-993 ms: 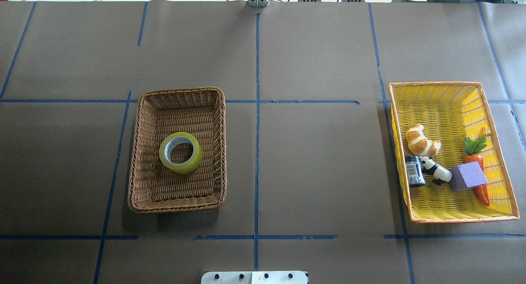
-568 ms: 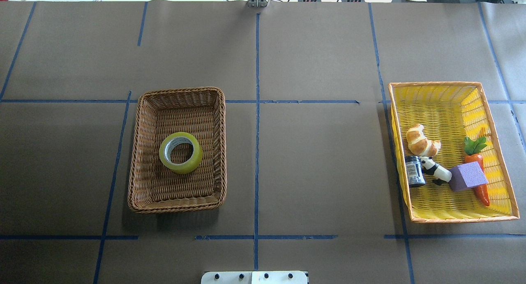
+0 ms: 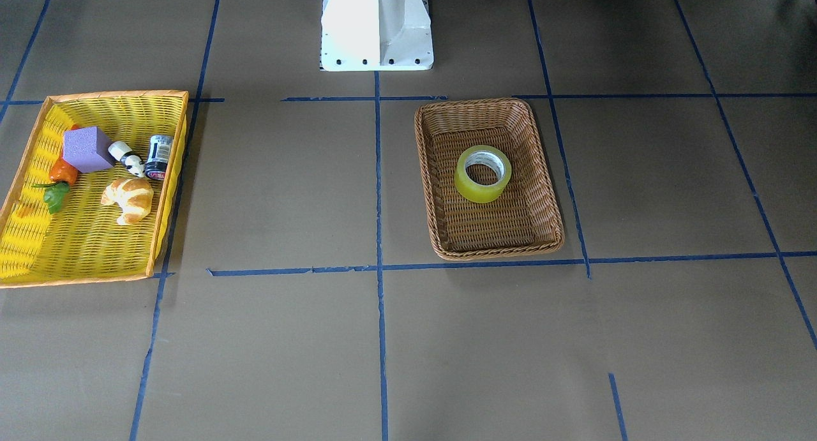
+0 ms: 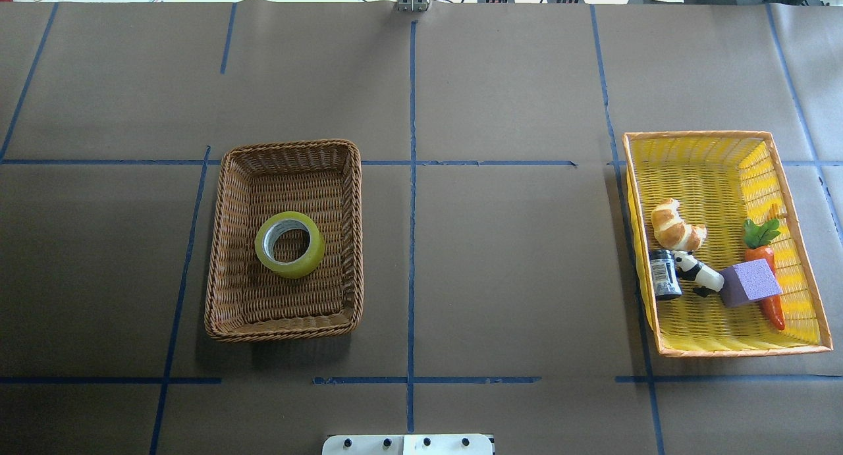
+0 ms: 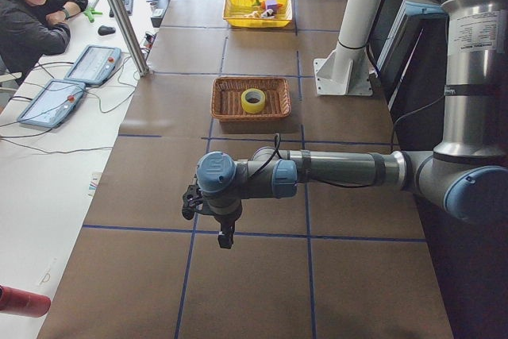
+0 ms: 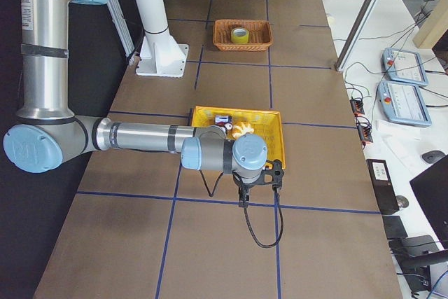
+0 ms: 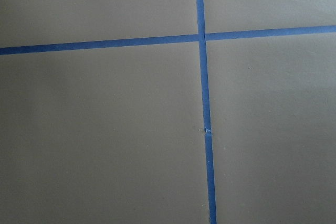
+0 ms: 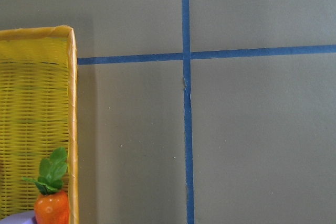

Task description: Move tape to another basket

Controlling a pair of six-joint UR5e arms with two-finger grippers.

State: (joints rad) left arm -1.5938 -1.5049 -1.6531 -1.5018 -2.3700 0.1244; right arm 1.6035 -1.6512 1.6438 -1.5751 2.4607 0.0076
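Observation:
The tape (image 4: 290, 244), a yellow-green roll with a white core, lies flat in the middle of the brown wicker basket (image 4: 227, 244), left of the table's centre. It also shows in the front-facing view (image 3: 483, 173), in the basket (image 3: 427, 166). No gripper shows in the overhead or front views. In the left side view my left gripper (image 5: 226, 236) hangs over bare table, well away from the basket (image 5: 226, 101) and tape (image 5: 253, 101). In the right side view my right gripper (image 6: 243, 197) hangs just beyond the yellow basket. I cannot tell whether either is open or shut.
A yellow orange-rimmed mesh basket (image 4: 698, 152) at the right holds a croissant (image 4: 675, 226), a small dark jar (image 4: 665, 274), a panda figure (image 4: 697, 270), a purple block (image 4: 749, 282) and a toy carrot (image 4: 764, 251). Blue tape lines cross the brown table. A person (image 5: 32, 13) sits at the far side.

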